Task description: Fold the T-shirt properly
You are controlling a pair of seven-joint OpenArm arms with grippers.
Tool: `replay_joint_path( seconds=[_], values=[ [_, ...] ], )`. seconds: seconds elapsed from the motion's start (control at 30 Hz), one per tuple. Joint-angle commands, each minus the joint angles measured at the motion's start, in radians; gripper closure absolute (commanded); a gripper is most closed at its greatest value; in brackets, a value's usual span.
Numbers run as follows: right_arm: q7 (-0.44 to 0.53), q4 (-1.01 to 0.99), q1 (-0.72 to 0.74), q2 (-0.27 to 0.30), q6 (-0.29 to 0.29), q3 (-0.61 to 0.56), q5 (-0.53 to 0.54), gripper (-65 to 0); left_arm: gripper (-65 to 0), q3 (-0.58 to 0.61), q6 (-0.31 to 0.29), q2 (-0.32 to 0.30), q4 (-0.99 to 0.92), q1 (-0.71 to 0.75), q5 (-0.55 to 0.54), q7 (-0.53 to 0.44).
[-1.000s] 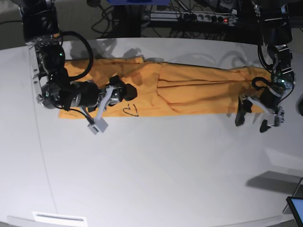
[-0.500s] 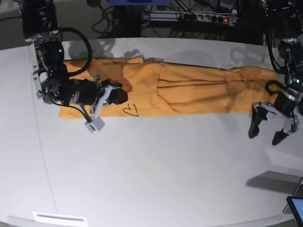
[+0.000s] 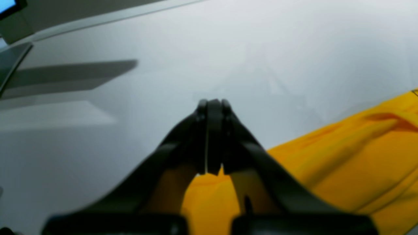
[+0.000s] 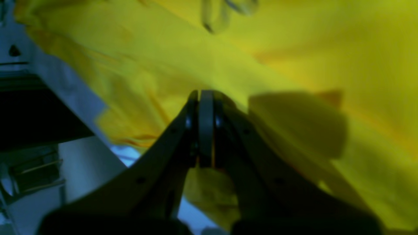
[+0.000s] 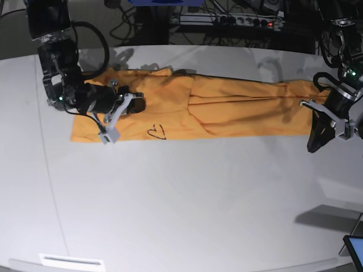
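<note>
since a second ago both arms have kept to the ends of the shirt (image 5: 193,107): the left hand (image 5: 317,140), which hung spread over the shirt's end at that side, has swung out past the cloth and now hangs over bare worktop (image 5: 187,204) just beside the hem, and its fingers, apart half a second ago, have come together. the left wrist view shows them meeting at the tips with nothing between, the shirt's (image 3: 343,156) edge lying beneath and behind them. the right hand (image 5: 133,103) has dropped a little over the cloth near the collar end and sits low over the shirt there; in the right wrist view its fingers are pressed tip to tip over yellow cloth (image 4: 294,65), and i cannot tell from that blurred view whether a pinch of fabric is caught between them, though none shows. the shirt itself has not shifted: it lies flat as a long narrow band across the far half of the worktop, sides already folded in, a small dark heart-shaped mark (image 5: 157,133) near its front edge. i judge that the lengthwise fold is done and smoothed, and the arms are resetting at the ends. what remains looks like the crosswise fold, bringing one end over the other, which will call for a fresh grip at a corner.
</note>
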Motion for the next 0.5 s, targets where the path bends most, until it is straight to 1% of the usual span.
replay_joint_path(
  seconds=[0.0,0.17,0.37,0.47],
  values=[
    [0.028,0.013,0.021,0.005,0.007,0.004,0.021,-0.4,0.0,-0.010,0.002,-0.022,0.019,0.004,-0.020,-0.034],
    [0.032,-0.033,0.013,0.004,0.009,0.006,0.021,-0.4,0.0,-0.001,0.002,-0.022,0.009,0.030,-0.020,-0.035],
    [0.115,-0.205,0.015,0.005,0.012,0.006,0.018,-0.4,0.0,-0.002,0.002,-0.022,-0.014,0.027,-0.020,-0.035],
    [0.146,-0.246,0.016,0.013,0.014,0.002,0.018,-0.3,0.0,-0.009,0.002,-0.022,-0.017,0.027,-0.020,-0.035]
  ],
)
